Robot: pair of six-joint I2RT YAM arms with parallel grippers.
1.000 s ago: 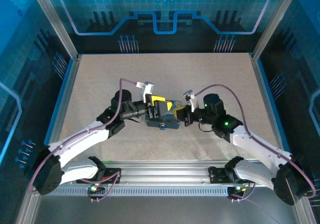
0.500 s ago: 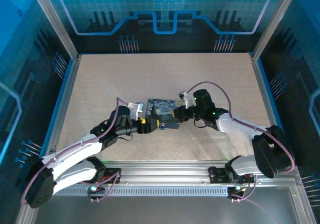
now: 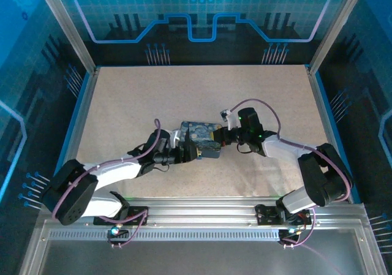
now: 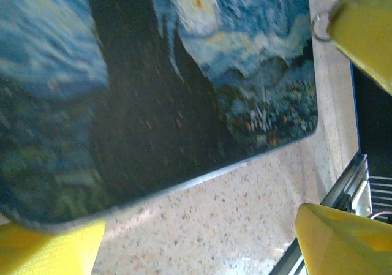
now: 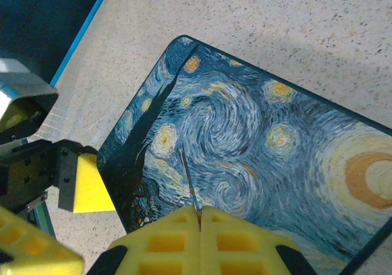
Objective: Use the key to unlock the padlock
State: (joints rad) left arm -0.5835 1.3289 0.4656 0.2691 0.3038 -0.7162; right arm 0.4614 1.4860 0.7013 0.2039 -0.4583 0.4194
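Note:
A blue tin with a swirling starry print (image 3: 201, 138) lies flat on the table's middle. My right gripper (image 5: 200, 217) is shut on the key (image 5: 188, 180), a thin metal sliver that sticks out forward over the tin's lid (image 5: 263, 134). In the top view the right gripper (image 3: 223, 138) sits at the tin's right edge. My left gripper (image 3: 186, 154) is at the tin's near-left side, open, with its yellow fingers (image 4: 49, 250) wide apart and the tin's edge (image 4: 202, 171) just ahead of them. The padlock is hidden.
The speckled tabletop (image 3: 122, 103) is ringed by a blue rim and metal frame posts (image 3: 67, 36). A metal rail (image 3: 202, 217) runs along the near edge by the arm bases. In the left wrist view the right gripper's yellow pad (image 4: 367, 30) shows with a small metal ring (image 4: 318, 27) beside it.
Both arms have dropped lower. The left gripper moved from over the tin to its near-left side. The right gripper stayed shut on the key.

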